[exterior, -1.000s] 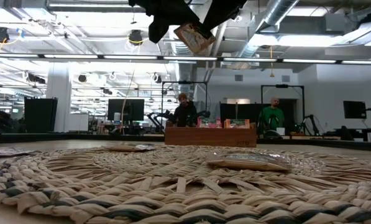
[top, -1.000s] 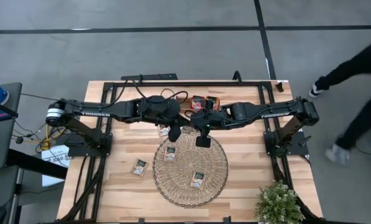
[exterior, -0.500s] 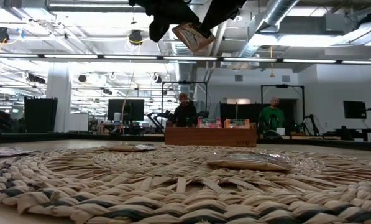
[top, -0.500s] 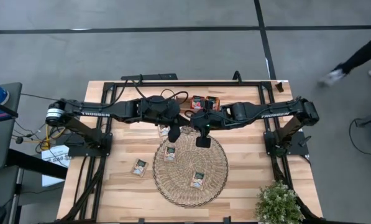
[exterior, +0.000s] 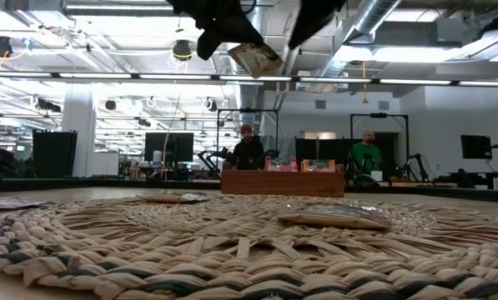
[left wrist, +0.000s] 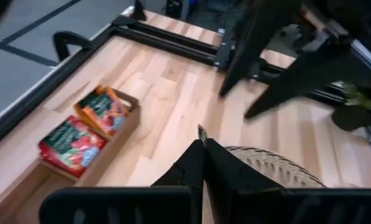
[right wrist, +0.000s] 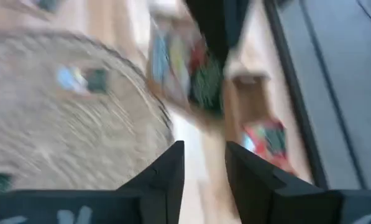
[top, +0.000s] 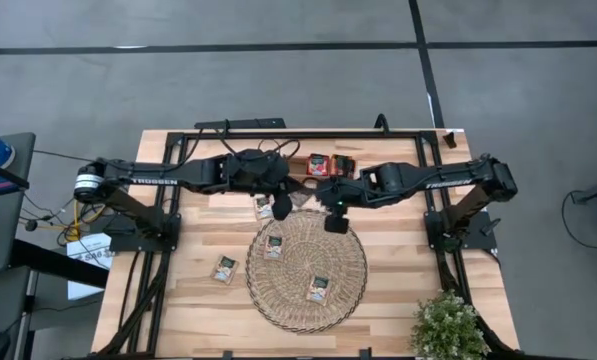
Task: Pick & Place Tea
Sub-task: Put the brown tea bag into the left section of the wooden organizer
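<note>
We see left pincer [top: 281,207] clamped on tea sachet [exterior: 254,58], held high above table [top: 188,290] near wooden tray [left wrist: 79,146]; right pincer [top: 335,222], fingers parted and empty, has just pulled away; handover looks complete; next, tray placement.

— Where are the cameras?
— One overhead, straight down on the table [top: 193,300]. One at mat [exterior: 232,250] level, facing the tray [exterior: 282,182] at 12 o'clock.
— Wrists?
— Close, both sharing that tray [left wrist: 79,155].
</note>
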`<action>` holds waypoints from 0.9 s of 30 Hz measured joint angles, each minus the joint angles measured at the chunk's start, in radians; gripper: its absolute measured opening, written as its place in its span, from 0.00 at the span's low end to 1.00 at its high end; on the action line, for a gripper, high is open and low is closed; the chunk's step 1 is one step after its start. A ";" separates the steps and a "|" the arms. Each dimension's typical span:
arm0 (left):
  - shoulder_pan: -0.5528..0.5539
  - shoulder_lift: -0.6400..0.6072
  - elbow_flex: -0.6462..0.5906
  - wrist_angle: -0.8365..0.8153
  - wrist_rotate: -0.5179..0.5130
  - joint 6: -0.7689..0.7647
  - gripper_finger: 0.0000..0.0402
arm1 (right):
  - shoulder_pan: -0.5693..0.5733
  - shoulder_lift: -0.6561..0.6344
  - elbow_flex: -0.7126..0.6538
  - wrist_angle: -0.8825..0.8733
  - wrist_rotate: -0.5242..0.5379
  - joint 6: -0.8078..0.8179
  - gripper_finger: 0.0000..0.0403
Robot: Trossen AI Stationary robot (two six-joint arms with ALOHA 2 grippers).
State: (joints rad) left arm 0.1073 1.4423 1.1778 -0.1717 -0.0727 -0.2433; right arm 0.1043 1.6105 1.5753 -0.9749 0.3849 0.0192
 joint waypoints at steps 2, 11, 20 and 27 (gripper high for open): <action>0.016 0.009 0.000 0.003 -0.001 0.000 0.00 | 0.000 -0.013 0.000 -0.078 0.054 0.032 0.28; 0.118 0.101 -0.038 0.109 0.074 0.038 0.00 | 0.000 -0.081 -0.030 -0.312 0.118 0.130 0.23; 0.306 0.116 -0.269 0.540 0.249 -0.063 0.00 | 0.000 -0.319 -0.292 -0.054 0.105 0.120 0.20; 0.446 0.159 -0.401 0.863 0.283 -0.153 0.00 | -0.008 -0.577 -0.477 0.214 0.093 0.197 0.20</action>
State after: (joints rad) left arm 0.5532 1.6018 0.7768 0.6911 0.2102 -0.3968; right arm 0.0959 1.0339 1.0981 -0.7608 0.4775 0.2166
